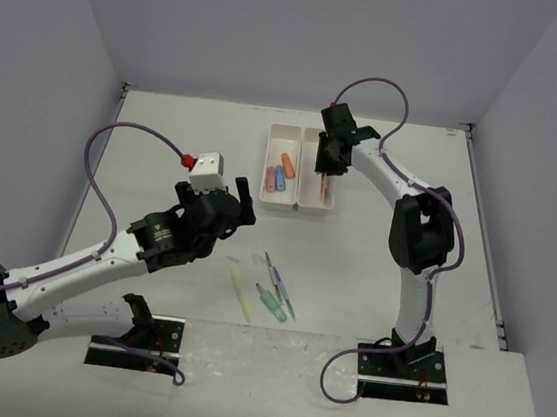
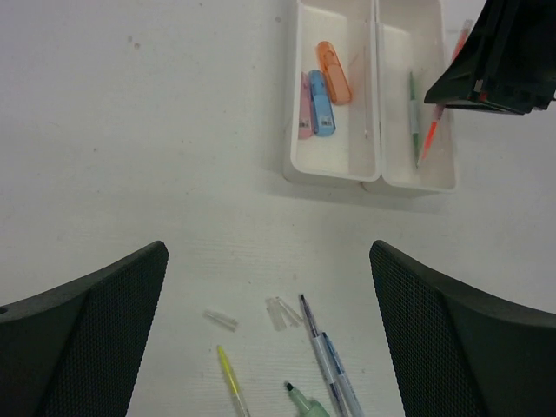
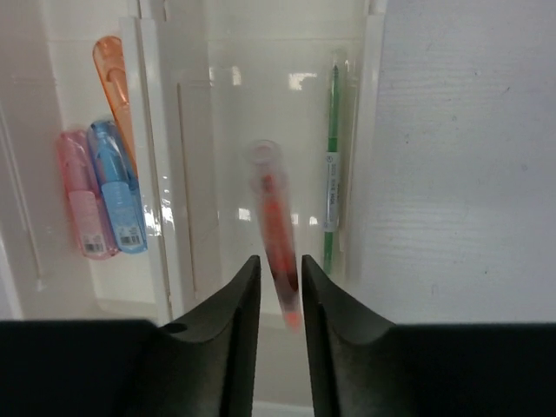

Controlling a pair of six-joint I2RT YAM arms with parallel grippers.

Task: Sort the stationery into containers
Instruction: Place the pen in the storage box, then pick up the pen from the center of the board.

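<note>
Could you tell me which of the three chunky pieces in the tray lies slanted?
The orange piece; the pink piece and the blue piece lie parallel, side by side.

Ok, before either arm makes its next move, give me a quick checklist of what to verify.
1. Red pen over the tray, right compartment: ok.
2. Right gripper holding it or not: cannot tell, pen blurred between the fingers.
3. Left gripper open: ok.
4. Everything sorted: not ok; yellow pen, green highlighter and blue-grey pen lie on the table.
5. Pink piece, blue piece and orange piece in left compartment: ok.
</note>
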